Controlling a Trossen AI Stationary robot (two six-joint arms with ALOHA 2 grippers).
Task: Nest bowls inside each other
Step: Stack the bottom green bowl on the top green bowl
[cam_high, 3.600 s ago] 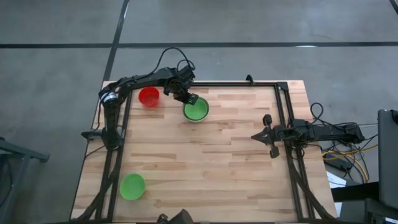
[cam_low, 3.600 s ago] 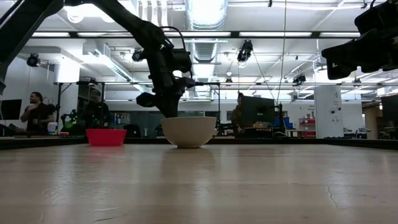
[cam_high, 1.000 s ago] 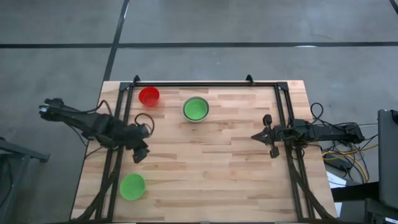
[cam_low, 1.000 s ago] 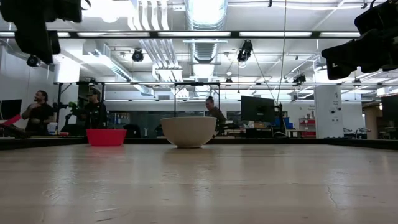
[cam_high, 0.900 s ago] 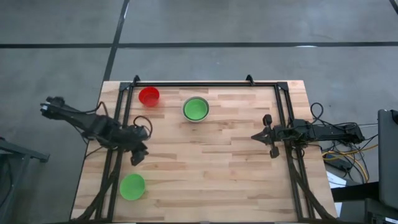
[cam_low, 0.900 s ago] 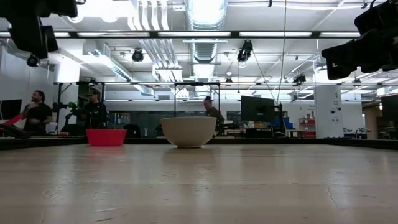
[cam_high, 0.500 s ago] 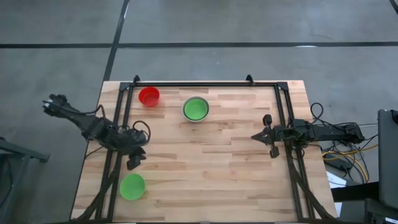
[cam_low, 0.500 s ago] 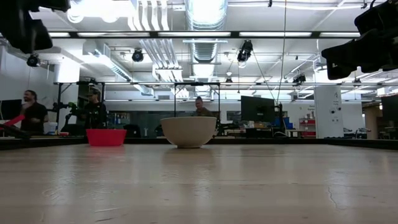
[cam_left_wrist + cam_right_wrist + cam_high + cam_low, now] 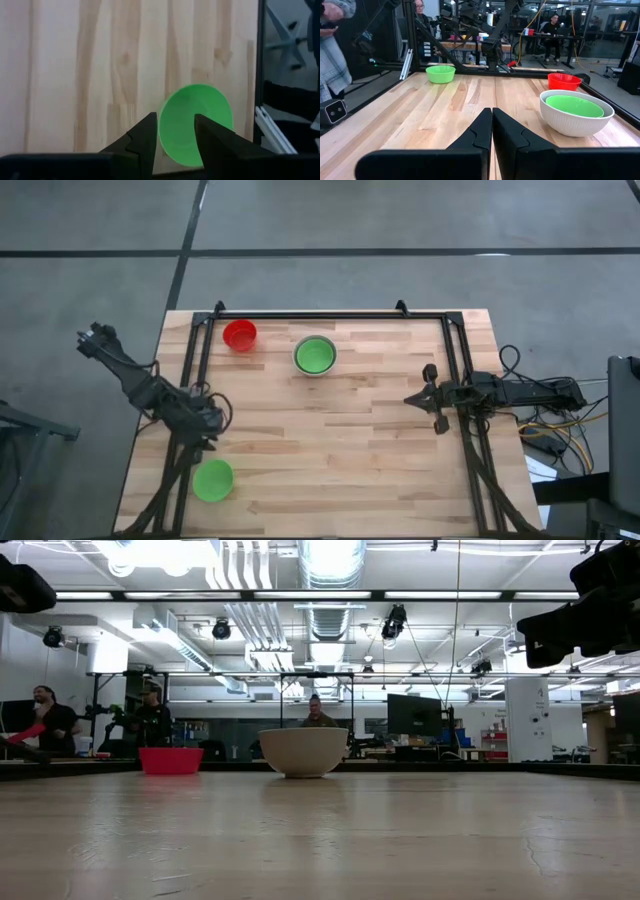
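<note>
- Left gripper [image 9: 205, 438] sits over the table's [image 9: 350, 470] left edge, above the lone green bowl [image 9: 213, 480]; fingers apart, nothing between them. Wrist view lines the gap up on that bowl's near rim.
- White bowl [image 9: 315, 356] at the far middle already has a green bowl [image 9: 574, 105] nested inside. Red bowl [image 9: 239, 335] stands loose just beside it, toward the far-left corner.
- Right gripper [image 9: 430, 399] parked at the right edge, fingers pressed together, empty.
- Risks as I see them:
  - Lone green bowl is close to the left frame rail [image 9: 180, 470]; a descent slightly off could clip the rail or shove the bowl off the edge.
  - Thin rim pinch on light plastic: one finger must go inside, one outside. If both land outside, the bowl will likely skid or flip.
  - Carry to the white bowl passes near the red one; a low path could knock it.
  - Release from too high may leave the bowl tilted, not seated.
</note>
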